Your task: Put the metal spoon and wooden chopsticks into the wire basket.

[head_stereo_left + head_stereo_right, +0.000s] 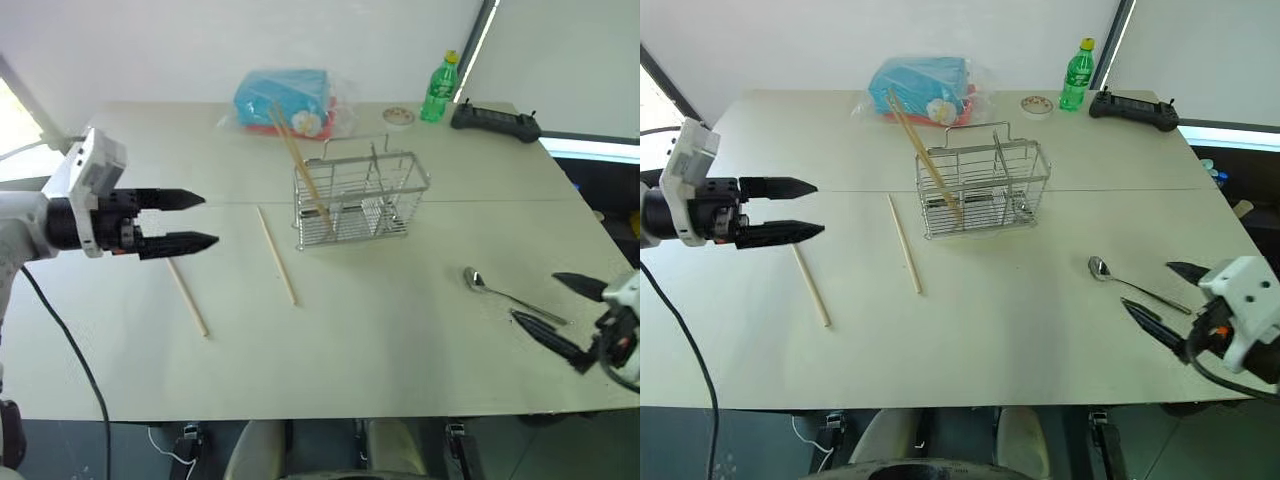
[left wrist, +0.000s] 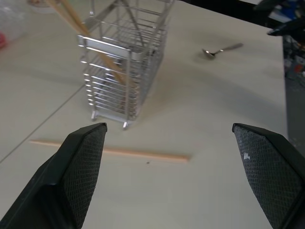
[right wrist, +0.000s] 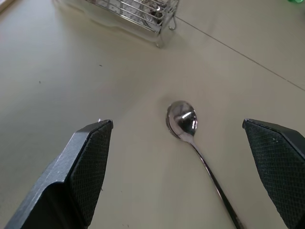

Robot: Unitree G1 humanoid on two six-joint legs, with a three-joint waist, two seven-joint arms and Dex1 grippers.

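Two wooden chopsticks already stand in the wire basket — two more and the metal spoon still lie on the surface; my left tool and right tool are both spread, empty.

You're in a plain test room. A bare white table, blank walls and a handheld controller show it.

Bare table between wire basket and metal spoon

Bright, even daylight; tabletop washed pale. Soft faint shadows. Glare on spoon bowl.
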